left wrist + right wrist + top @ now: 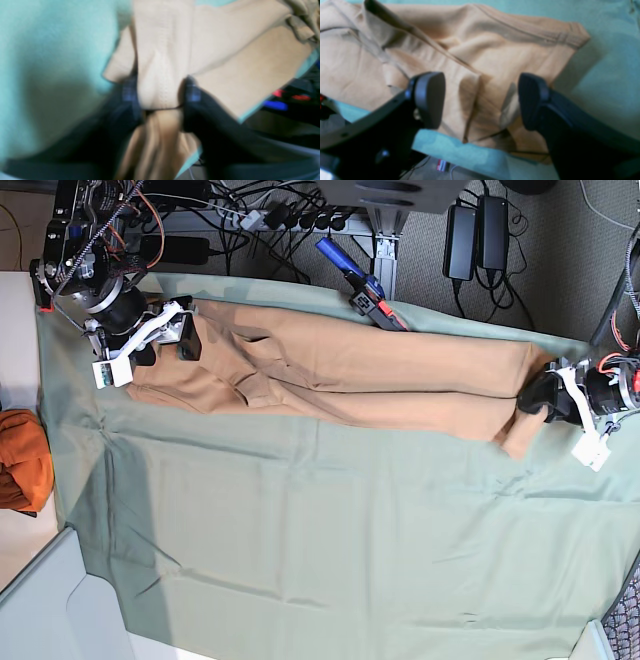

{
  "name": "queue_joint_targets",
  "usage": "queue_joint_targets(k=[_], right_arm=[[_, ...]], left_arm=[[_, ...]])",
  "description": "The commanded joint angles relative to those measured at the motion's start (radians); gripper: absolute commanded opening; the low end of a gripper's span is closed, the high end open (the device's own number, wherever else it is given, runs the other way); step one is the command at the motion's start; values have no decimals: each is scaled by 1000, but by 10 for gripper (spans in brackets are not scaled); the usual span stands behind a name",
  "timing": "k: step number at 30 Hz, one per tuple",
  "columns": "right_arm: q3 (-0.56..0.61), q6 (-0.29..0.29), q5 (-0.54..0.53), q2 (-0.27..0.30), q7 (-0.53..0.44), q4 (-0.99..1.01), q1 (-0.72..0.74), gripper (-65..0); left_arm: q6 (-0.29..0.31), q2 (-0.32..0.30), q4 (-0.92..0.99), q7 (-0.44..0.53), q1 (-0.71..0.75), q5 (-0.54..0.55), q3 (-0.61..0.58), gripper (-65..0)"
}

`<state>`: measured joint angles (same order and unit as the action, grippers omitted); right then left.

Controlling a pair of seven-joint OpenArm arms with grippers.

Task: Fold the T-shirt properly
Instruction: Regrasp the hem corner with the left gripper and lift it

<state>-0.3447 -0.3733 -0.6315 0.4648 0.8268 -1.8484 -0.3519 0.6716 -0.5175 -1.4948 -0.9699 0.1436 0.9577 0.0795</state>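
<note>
Tan T-shirt (pixel 340 380) is lying stretched along the green sheet's (pixel 330 540) far edge; left gripper (pixel 160 97) jaws are pinching its end fabric, right gripper (pixel 481 100) jaws are gaping above it.

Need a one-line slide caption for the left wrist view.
Left gripper pinching a bunched T-shirt edge over the green sheet.

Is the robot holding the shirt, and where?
Yes: the left gripper pinches the T-shirt by a bunched edge at one end. The right gripper hangs open over the other end.
</note>
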Motion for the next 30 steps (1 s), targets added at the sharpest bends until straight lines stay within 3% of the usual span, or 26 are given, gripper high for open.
queue_joint_targets(k=[1,4,17,23,30], right_arm=[[-10,-102,-13,14,-23,-17,5,-205],[-10,-102,-13,14,-23,-17,5,-205],[-22,-101,-35,14,-23,-18,36,-205],[-64,-101,-47,14,-23,-19,67,-205],[-80,-101,-46,14,-23,-19,69,-205]], left_arm=[[27,-9,-15,30,-16,-10,7,-538],[27,0,-15,38,-27,-59,7,-650],[27,-13,-16,-7,-94,-31,7,-650],[27,-40,-6,6,-175,-76,7,-650],[27,-43,215,55,-337,-109,7,-650]])
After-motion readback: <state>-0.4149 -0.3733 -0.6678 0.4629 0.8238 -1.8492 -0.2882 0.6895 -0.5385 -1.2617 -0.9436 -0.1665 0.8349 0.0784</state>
